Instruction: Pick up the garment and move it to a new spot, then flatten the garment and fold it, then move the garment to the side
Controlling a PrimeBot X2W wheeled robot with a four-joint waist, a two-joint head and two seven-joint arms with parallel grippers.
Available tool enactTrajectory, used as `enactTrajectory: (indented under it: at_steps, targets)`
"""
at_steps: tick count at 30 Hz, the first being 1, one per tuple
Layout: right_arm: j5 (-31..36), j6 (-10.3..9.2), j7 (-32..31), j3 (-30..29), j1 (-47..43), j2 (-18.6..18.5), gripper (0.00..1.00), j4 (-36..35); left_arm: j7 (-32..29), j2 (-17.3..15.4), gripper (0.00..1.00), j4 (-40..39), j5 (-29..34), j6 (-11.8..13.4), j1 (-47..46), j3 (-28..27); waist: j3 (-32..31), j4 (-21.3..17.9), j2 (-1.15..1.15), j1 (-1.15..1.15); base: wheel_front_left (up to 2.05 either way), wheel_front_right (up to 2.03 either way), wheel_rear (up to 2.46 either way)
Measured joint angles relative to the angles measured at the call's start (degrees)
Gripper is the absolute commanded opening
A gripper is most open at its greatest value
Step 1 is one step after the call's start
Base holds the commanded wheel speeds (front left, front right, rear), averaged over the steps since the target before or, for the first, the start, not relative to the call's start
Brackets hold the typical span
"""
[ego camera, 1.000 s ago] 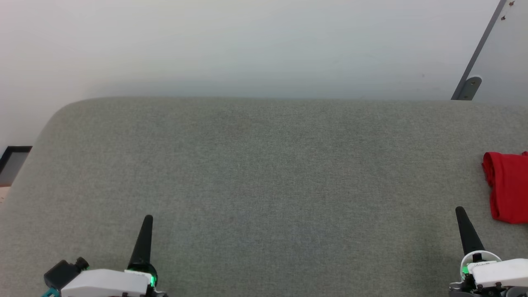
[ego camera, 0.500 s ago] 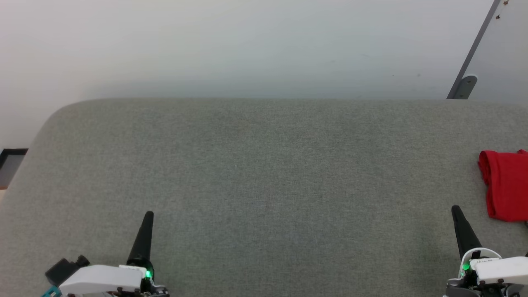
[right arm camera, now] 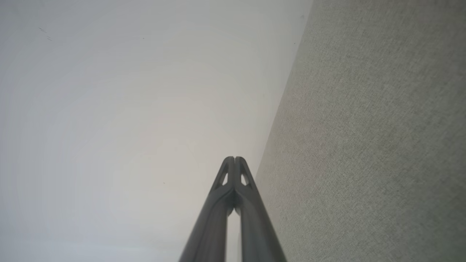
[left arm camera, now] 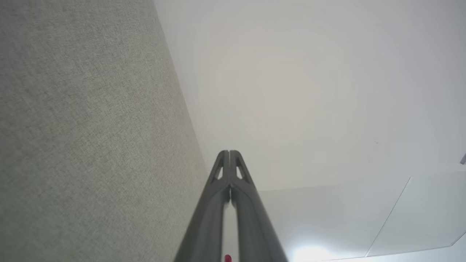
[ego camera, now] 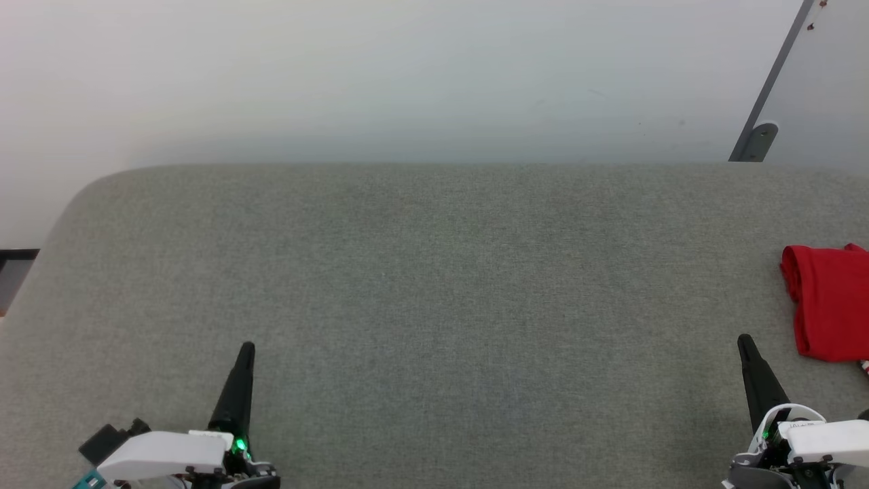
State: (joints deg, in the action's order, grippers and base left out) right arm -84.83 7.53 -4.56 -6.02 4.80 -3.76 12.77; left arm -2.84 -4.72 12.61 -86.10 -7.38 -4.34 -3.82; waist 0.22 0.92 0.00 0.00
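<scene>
The red garment (ego camera: pixel 828 302) lies folded at the far right of the grey fabric surface (ego camera: pixel 434 305), cut off by the head view's right edge. My right gripper (ego camera: pixel 745 341) sits at the lower right, shut and empty, its tip just left of and below the garment, apart from it. At the lower left my left gripper (ego camera: pixel 247 348) is shut too, with nothing in it. In the wrist views the left gripper (left arm camera: pixel 229 151) and the right gripper (right arm camera: pixel 235 158) each show both fingers pressed together, pointing along the surface toward the pale wall.
A pale wall (ego camera: pixel 407 75) rises behind the surface's rounded far edge. A grey panel with a metal bracket (ego camera: pixel 760 139) leans at the upper right. A dark frame (ego camera: pixel 13 261) on the floor shows at the left edge.
The whole head view has shifted slightly, so the garment and bracket sit a little further left in it. Both grippers keep their places and stay shut.
</scene>
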Motion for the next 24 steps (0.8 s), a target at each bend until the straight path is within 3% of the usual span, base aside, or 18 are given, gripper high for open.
enactTrajectory:
  at_steps: [24]
  targets:
    - [-7.6,-0.01,-1.8,-0.4,1.4,0.7,0.00,1.3,-2.4,0.6,0.00,1.4,-7.6,0.0,-1.6,-1.0,0.0,-0.9,0.00,0.00,0.00,0.00,0.00]
